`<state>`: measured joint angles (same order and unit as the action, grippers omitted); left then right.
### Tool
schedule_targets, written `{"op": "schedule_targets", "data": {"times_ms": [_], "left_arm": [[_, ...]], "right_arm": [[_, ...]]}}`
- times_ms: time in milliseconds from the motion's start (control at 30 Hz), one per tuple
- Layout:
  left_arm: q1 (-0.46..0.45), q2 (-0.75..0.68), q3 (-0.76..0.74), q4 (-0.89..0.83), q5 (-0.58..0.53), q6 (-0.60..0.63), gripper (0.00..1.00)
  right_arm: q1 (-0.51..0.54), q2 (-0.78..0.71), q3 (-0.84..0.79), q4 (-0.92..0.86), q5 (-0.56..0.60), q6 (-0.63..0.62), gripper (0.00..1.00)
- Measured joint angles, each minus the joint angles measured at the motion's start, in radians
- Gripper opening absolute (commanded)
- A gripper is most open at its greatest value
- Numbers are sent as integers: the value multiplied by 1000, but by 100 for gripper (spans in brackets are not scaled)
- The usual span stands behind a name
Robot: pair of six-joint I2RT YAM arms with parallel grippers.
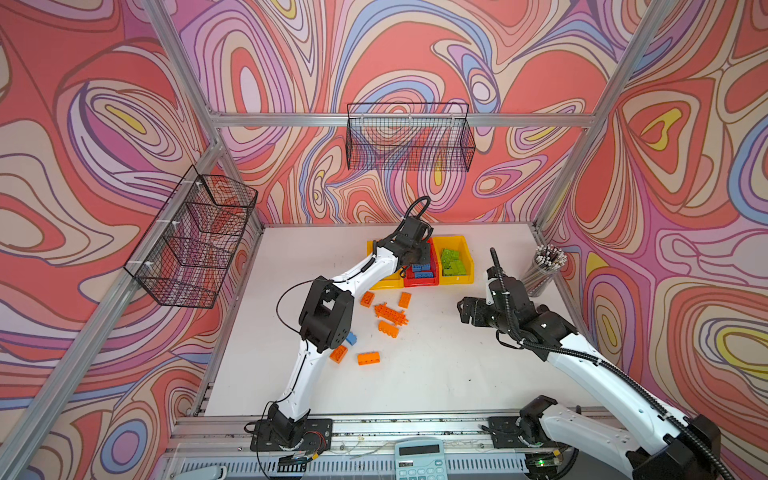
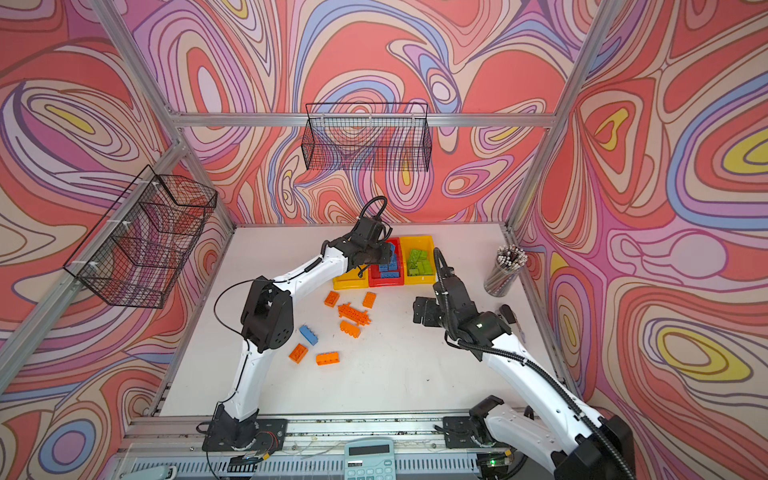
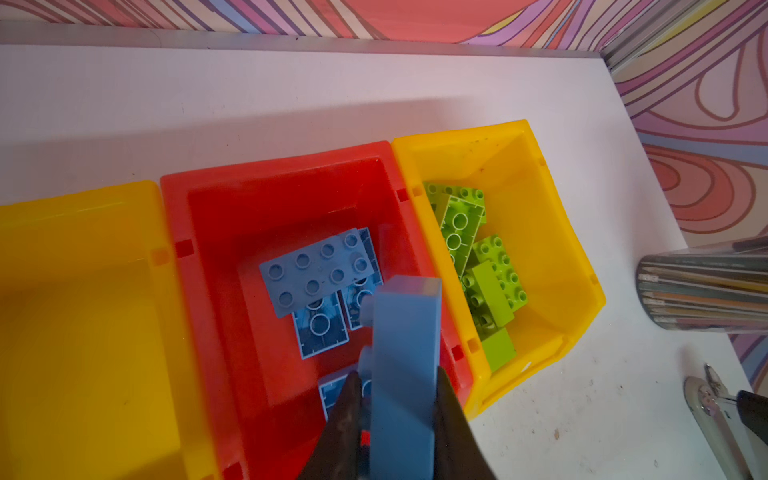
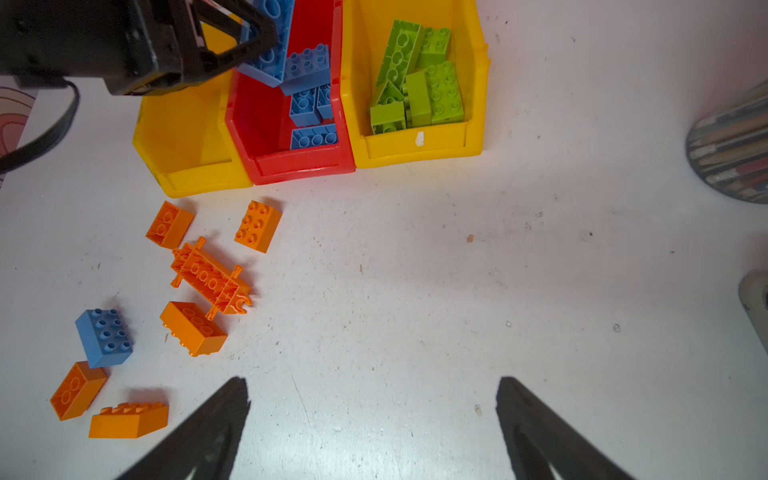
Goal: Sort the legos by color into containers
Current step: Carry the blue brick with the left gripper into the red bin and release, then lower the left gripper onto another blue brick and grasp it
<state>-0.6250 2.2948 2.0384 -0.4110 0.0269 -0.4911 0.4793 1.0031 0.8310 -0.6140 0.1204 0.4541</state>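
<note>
Our left end effector (image 3: 397,376) is apparently pinching a blue brick (image 3: 405,328) over the red bin (image 3: 291,174), where other blue bricks (image 3: 316,270) are lying. Our right end effector (image 4: 374,395) is hovering, spread wide, over the desk (image 4: 415,270). We are seeing 6 orange pieces (image 4: 212,278) and 1 stray blue lego (image 4: 104,336) lying loose there.

Three containers (image 1: 421,282) stand side by side at the far middle of the table (image 1: 436,365), with legos (image 1: 453,262) in the middle and right ones. Loose legos (image 1: 390,312) lie nearer, left of centre; a pencil cup (image 1: 540,270) stands far right
</note>
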Motion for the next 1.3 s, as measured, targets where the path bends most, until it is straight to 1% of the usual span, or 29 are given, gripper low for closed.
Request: {"op": "schedule_targets", "data": {"times_ms": [67, 167, 267, 367, 433, 533, 667, 800, 900, 1033, 1133, 1200, 1300], "left_arm": [[5, 24, 27, -5, 8, -2, 62], [11, 29, 29, -8, 26, -8, 68], [15, -4, -24, 27, 45, -16, 69], [16, -101, -169, 74, 52, -26, 68], [16, -197, -296, 109, 51, -40, 68], [16, -382, -507, 163, 35, -72, 68], [16, -642, -791, 223, -13, -129, 66], [16, -860, -1047, 214, -85, -193, 64], [16, -999, -1201, 161, -131, -247, 63], [16, -1154, -1344, 85, -171, -317, 62], [16, -1220, -1410, 52, -196, -357, 62], [16, -1226, -1432, 39, -210, -376, 62], [16, -1188, -1439, 39, -219, -391, 62]], "right_arm": [[0, -10, 3, -8, 6, 0, 98], [0, -16, 7, -18, 14, 1, 98], [0, -14, 9, -24, 14, 1, 98], [0, -9, 13, -24, 13, 1, 98], [0, -2, 19, -21, 9, 1, 98], [0, 17, 22, -10, -6, 1, 98], [0, 58, 22, 9, -31, 1, 98], [0, 90, 22, 35, -55, 0, 98], [0, 115, 22, 56, -69, 0, 98], [1, 153, 22, 82, -89, 0, 98], [6, 172, 22, 99, -101, 0, 98], [11, 183, 22, 107, -107, 0, 98], [18, 189, 23, 110, -111, 2, 98]]}}
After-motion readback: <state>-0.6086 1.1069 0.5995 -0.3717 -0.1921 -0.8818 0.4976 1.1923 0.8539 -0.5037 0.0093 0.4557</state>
